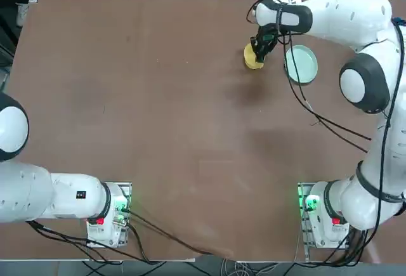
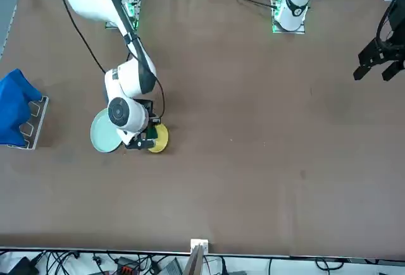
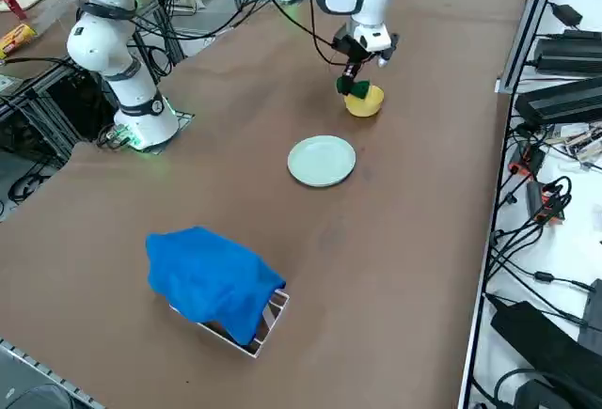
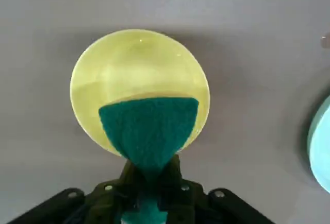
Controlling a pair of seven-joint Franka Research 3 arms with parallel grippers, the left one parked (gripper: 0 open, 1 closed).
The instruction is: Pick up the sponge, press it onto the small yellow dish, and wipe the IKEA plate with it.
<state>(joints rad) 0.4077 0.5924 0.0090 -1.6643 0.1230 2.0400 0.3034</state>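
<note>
Pinching the sponge (image 4: 148,131) tightly, the right gripper (image 4: 149,183) fingers (image 4: 170,175) hold it over the small yellow dish (image 4: 139,69), with the IKEA plate (image 1: 301,64) just beside on the brown worktop (image 1: 158,117), a blue cloth (image 3: 212,277) well apart; no writing is readable.

Dark green sponge (image 4: 148,128), yellow dish (image 4: 134,69), pale mint plate (image 3: 322,161), brown table (image 1: 158,130), blue cloth (image 3: 212,277).

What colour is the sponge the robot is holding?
Dark green, seen best in the right wrist view: the sponge sits pinched in the right gripper over the small yellow dish.
</note>
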